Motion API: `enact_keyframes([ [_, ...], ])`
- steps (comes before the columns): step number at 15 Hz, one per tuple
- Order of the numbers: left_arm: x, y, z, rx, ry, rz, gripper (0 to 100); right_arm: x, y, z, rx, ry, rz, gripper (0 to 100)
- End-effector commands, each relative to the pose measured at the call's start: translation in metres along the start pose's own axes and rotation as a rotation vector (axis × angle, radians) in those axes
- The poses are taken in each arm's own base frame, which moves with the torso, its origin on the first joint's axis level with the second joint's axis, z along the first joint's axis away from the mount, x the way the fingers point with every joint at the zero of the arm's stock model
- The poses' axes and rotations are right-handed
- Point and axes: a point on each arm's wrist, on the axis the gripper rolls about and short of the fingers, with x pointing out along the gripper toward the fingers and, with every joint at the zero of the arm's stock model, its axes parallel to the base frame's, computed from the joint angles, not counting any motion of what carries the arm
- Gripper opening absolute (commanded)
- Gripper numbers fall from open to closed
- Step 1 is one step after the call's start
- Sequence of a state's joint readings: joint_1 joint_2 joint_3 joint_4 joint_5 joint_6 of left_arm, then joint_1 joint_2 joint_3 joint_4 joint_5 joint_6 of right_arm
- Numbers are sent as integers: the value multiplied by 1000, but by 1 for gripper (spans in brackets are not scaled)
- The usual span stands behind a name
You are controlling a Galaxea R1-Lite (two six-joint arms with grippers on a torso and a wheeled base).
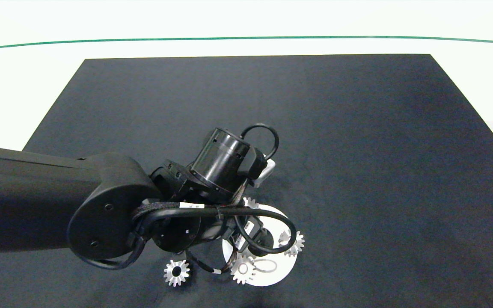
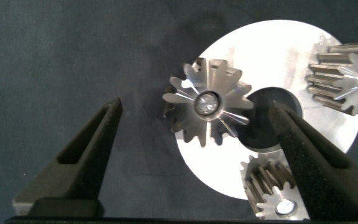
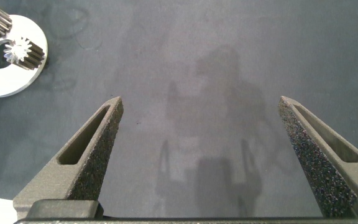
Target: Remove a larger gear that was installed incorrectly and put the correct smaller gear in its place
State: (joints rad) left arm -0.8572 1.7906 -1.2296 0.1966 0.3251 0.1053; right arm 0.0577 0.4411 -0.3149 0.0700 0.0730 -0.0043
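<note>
Your left arm (image 1: 49, 201) is matte black with a cylindrical wrist, looped black cables and small screws; end effector fingers (image 2: 79, 155) are grey wedges.

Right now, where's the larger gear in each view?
Head: larger gear at white disc's far rim, mostly under the left arm.
Left wrist: centre, between the fingers of the open left tool.
Right wrist: distant, in the top left corner, at the disc's far rim.
Shared landmark: white disc.

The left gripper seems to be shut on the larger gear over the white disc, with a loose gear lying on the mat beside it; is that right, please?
Not quite. The left gripper is open, not shut: the left wrist view shows its fingers apart on either side of the larger gear, touching nothing. The rest holds: it is over the white disc, and a loose gear lies on the mat beside it.
</note>
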Motion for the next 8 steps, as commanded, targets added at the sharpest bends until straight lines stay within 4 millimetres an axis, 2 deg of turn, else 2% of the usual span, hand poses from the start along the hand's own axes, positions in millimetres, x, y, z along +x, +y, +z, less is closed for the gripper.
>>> enact_keyframes([
  [1, 0, 0, 2, -1, -7, 1, 89, 0, 0, -1, 0, 3, 1, 100],
  [8, 12, -5, 1, -9, 6, -3, 74, 1, 0, -1, 0, 6, 1, 100],
])
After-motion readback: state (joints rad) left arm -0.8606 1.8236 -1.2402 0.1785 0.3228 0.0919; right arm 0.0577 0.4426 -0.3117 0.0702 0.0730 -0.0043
